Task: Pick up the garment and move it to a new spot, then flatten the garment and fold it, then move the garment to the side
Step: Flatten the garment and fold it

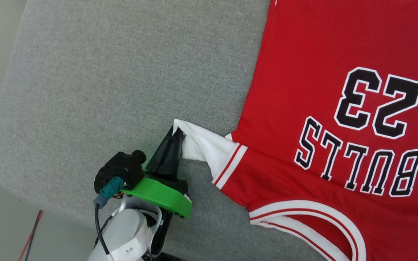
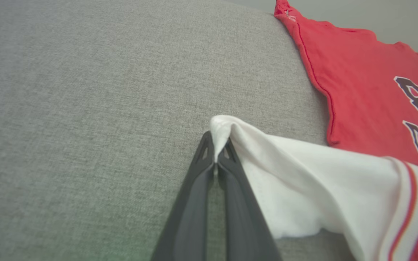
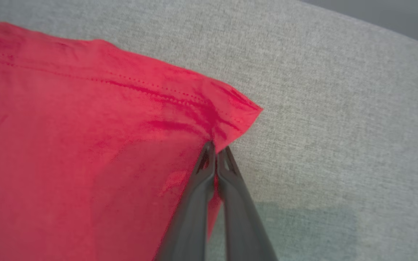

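The garment (image 1: 303,72), a red jersey T-shirt with white short sleeves, striped trim and black white-outlined numerals, lies spread on a grey woven fabric surface (image 1: 103,72), at the right of the head view; its long axis runs up that view, slightly tilted, with the striped collar nearest the robot and the hem pointing away, so the lettering reads upside down; the left gripper (image 1: 175,135) has its two dark fingers pressed together on the tip of the white sleeve (image 1: 209,146), which is drawn out leftward off the body; the right gripper (image 3: 215,148) is pinched closed on a red hem corner (image 3: 238,116); the head view's right, top and bottom edges cut off the far shoulder, hem and collar
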